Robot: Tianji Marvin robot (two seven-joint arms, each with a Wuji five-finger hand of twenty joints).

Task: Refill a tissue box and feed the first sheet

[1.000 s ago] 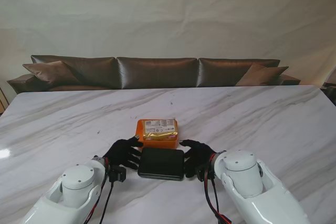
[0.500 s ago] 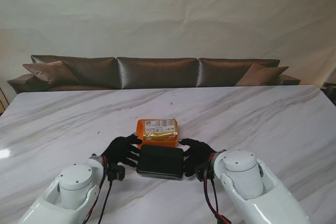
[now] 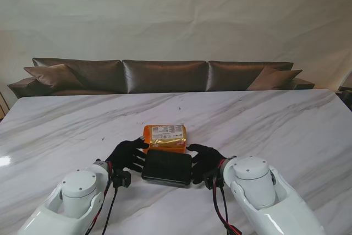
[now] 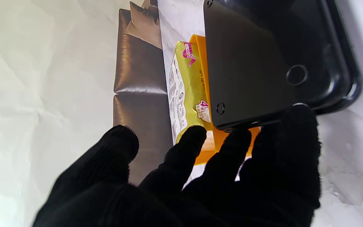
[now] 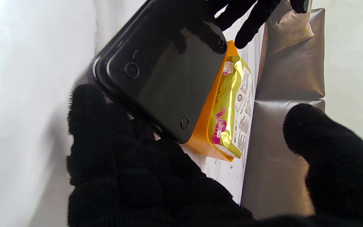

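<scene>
Looking down from the stand, I've got both white arms rising at the near edge of the marble counter point(image 3: 66, 125), and both black-gloved hands are on the black tissue box point(image 3: 167, 168). The left hand point(image 3: 127, 157) is pressed against the box's left end, fingers spread along its edge; on the left wrist camera the fingertips point(image 4: 298, 126) sit right at the glossy black rim, thumb held off to the side. The right hand point(image 3: 204, 160) mirrors it on the right end, and the right wrist view shows its fingers point(image 5: 87, 110) wrapped onto the near corner of the box point(image 5: 165, 78), thumb standing apart. So both hands are grasping the box between them. The wrist views show small round marks at its corners; whether the face I see is its base or its lid, I cannot tell, nor whether it is off the counter.

Just beyond the box, touching or nearly touching its far edge, lies an open orange box with a tissue pack point(image 3: 164, 137) inside, yellow foil wrapper with a printed white label facing up, pink lettering visible on the left wrist camera point(image 4: 189, 91).

Farther still, bare counter, then a long brown leather sofa point(image 3: 165, 75) with cushions at each end, and a pale draped backdrop point(image 3: 176, 15) behind it.
</scene>
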